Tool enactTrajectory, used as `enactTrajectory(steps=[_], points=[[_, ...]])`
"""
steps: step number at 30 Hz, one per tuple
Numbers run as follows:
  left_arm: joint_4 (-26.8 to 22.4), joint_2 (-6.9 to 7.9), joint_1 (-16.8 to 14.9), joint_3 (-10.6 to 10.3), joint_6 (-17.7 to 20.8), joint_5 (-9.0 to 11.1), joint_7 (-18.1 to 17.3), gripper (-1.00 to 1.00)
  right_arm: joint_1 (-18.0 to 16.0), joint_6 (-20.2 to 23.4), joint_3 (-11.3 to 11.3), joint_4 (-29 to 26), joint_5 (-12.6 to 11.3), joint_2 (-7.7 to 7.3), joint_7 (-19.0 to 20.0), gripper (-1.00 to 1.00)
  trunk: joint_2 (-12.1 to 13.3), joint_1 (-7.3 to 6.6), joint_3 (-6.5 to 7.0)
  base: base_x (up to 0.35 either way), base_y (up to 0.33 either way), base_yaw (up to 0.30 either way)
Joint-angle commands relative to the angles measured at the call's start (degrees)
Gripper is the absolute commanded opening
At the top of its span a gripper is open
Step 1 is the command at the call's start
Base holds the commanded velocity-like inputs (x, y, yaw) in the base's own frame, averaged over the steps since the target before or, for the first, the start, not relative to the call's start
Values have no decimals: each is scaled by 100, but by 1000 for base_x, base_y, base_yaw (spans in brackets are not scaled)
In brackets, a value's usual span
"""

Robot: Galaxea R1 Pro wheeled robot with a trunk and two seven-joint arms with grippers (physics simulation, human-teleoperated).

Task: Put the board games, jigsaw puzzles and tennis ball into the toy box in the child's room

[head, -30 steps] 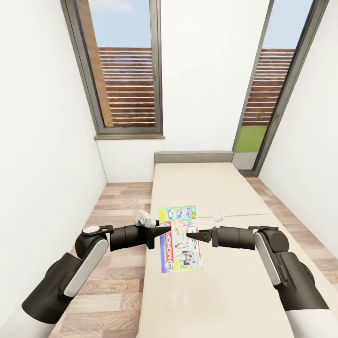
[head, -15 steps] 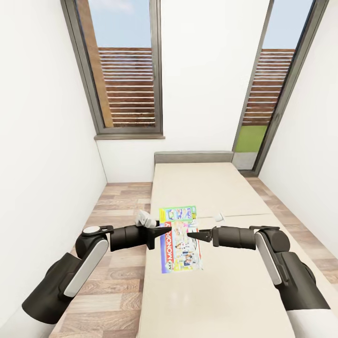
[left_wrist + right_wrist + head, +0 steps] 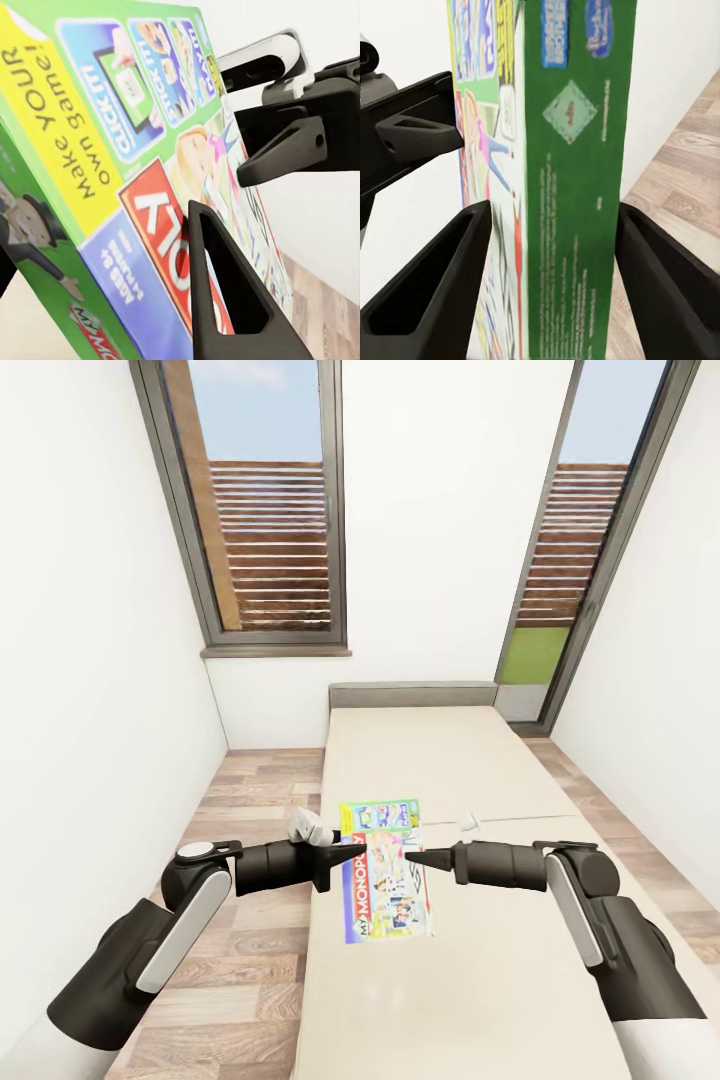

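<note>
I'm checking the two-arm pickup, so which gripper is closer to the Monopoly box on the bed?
Neither clearly: both are at the Monopoly box. The left gripper is at its left edge; the right gripper reaches over its right edge, its fingers straddling that green side.

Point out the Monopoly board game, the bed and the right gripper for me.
Monopoly board game (image 3: 388, 870): head view, middle of its printed lid.
bed (image 3: 470, 970): head view, bare beige mattress near the robot.
right gripper (image 3: 412, 856): head view, at its fingertips by the box's right edge.
</note>
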Motion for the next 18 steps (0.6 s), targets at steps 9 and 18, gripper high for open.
enactTrajectory(steps=[9, 18], points=[[0, 4, -5, -10, 29, -4, 18, -100, -5, 61, 28, -24, -100, -57, 40, -100, -12, 4, -12, 0, 0, 0], [0, 6, -5, -10, 29, -4, 18, -100, -11, 61, 121, -30, -106, -85, 55, -100, -12, 4, -12, 0, 0, 0]])
